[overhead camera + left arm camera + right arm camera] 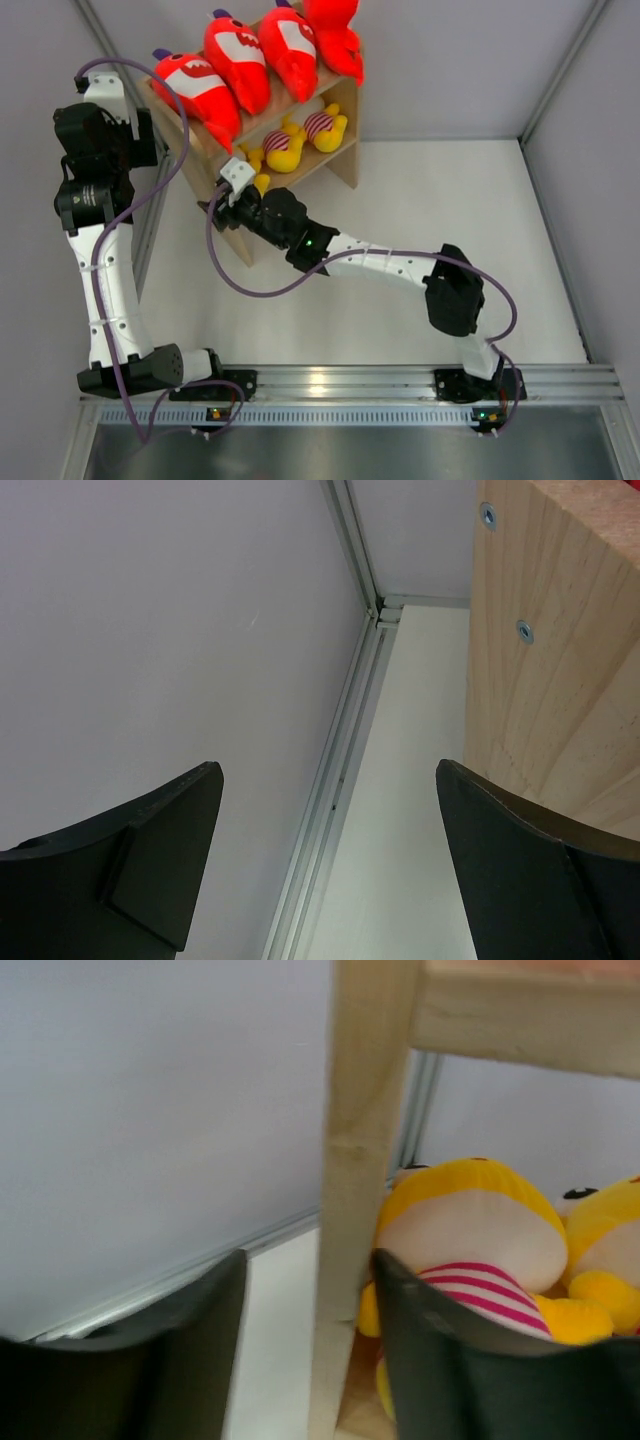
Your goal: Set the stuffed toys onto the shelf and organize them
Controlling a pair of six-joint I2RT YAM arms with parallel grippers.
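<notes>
Red shark plushes (240, 60) top the shelf (348, 130), yellow plushes (285, 150) below (all look placed). The right claw (308, 1270), half-open and empty, straddles the near-left side panel (350, 1160) and could snag it backing out; the left claw (328, 768) gapes empty.

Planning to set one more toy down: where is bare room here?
The table right of the shelf in the top view, up to the side wall, is bare. Crowded: red sharks fill the top tier; yellow plushes and the right fingers take the lower one; the left arm blocks the wall gap.
</notes>
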